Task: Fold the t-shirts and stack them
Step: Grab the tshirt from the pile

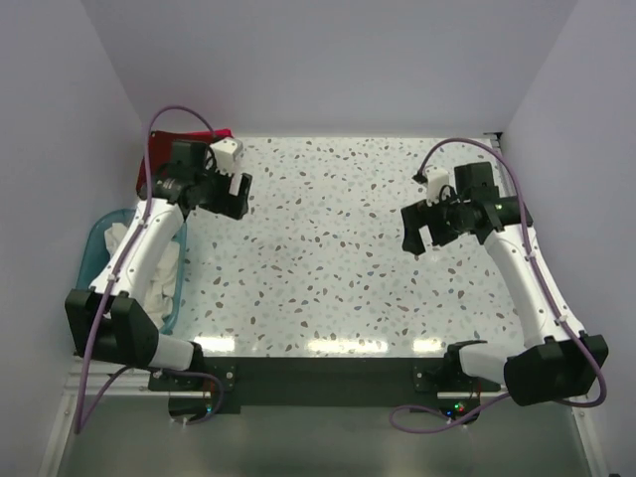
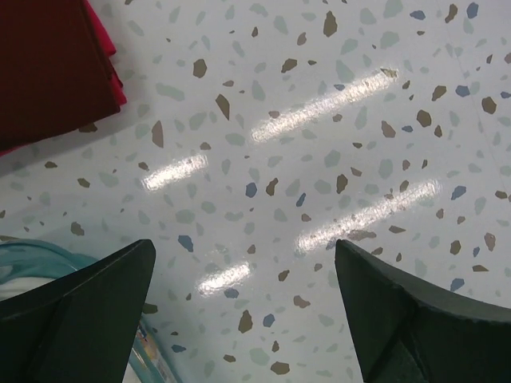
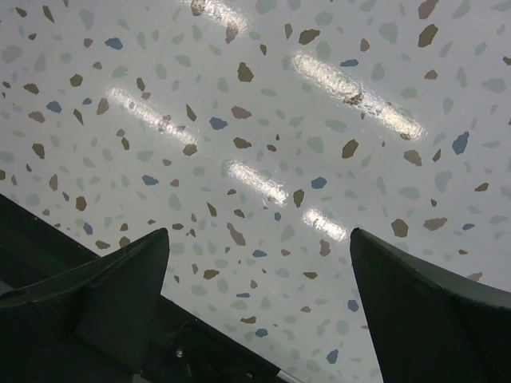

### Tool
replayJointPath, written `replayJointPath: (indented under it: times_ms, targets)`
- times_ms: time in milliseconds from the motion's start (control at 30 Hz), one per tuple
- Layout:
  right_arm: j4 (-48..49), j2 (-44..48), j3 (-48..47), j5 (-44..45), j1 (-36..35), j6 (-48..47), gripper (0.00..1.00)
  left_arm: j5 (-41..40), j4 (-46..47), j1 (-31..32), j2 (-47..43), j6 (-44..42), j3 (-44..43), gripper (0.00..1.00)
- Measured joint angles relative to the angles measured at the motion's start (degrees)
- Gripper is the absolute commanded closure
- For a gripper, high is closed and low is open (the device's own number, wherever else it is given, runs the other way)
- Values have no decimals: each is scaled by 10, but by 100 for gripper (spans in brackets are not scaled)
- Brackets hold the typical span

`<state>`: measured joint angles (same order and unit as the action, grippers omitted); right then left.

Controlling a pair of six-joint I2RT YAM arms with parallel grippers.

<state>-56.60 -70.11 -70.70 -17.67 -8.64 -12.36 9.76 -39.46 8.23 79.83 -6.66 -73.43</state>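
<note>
Left end effector [image 2: 243, 249] near teal tub [image 2: 36, 254]

**Robot manipulation test cell in a laboratory.** Plain pale walls [image 1: 338, 60] box in a glossy, speckled terrazzo-pattern surface [image 1: 328, 248] on three sides. Two white-and-black jointed robot arms, the left arm [image 1: 149, 238] and the right arm [image 1: 527, 273], are bolted to a dark base plate [image 1: 318, 373] along the bottom edge. Purple cables [image 1: 179, 108] loop off them. A translucent teal plastic tub [image 1: 92, 243] sits at the left edge, and a folded dark red t-shirt [image 2: 48, 64] lies at upper left.
</note>
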Motion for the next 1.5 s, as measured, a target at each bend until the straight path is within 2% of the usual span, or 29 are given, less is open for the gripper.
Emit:
replayJointPath:
  times_ms: [100, 167, 333, 533, 633, 800, 967, 1133, 1200, 1233, 1333, 1367, 1400, 1433, 1500]
  targets:
    - [-5, -1, -8, -22, 0, -13, 1, 24, -24, -12, 21, -5, -30, 0]
    - [-13, -5, -14, -35, 0, -25, 1, 59, -39, -43, 26, -13, -65, 0]
    - [-23, -15, -15, -61, 0, -56, 1, 89, -93, -174, 24, -54, -164, 0]
    - [-20, -29, -10, -79, 0, -78, 1, 83, -170, -294, 7, -138, -180, 0]
    - [-15, -46, -10, -90, 0, -82, 1, 71, -185, -350, 11, -179, -158, 0]
    - [-6, -99, -16, -101, 0, -82, 1, 31, -177, -416, 58, -235, -65, 0]
    - [-5, -151, -44, -105, 0, -80, 1, 4, -148, -435, 133, -261, 5, 0]
    - [-6, -173, -70, -105, 0, -76, 1, 0, -105, -437, 169, -270, 36, 0]
    - [-7, -179, -78, -105, 0, -76, 1, -2, -85, -437, 180, -270, 46, 18]
    - [-7, -181, -80, -105, 0, -76, 1, -4, -74, -437, 188, -272, 52, 35]
    - [-8, -185, -82, -105, 0, -76, 1, -4, -64, -438, 196, -274, 54, 64]
    - [-8, -185, -82, -105, 0, -76, 1, -4, -62, -438, 195, -274, 54, 79]
    - [-8, -185, -82, -105, 0, -76, 1, -2, -63, -438, 193, -274, 52, 86]
    - [-8, -185, -82, -105, 0, -76, 1, 0, -69, -438, 189, -273, 47, 100]
    - [-8, -185, -82, -106, 0, -75, 2, 7, -84, -438, 177, -274, 32, 100]
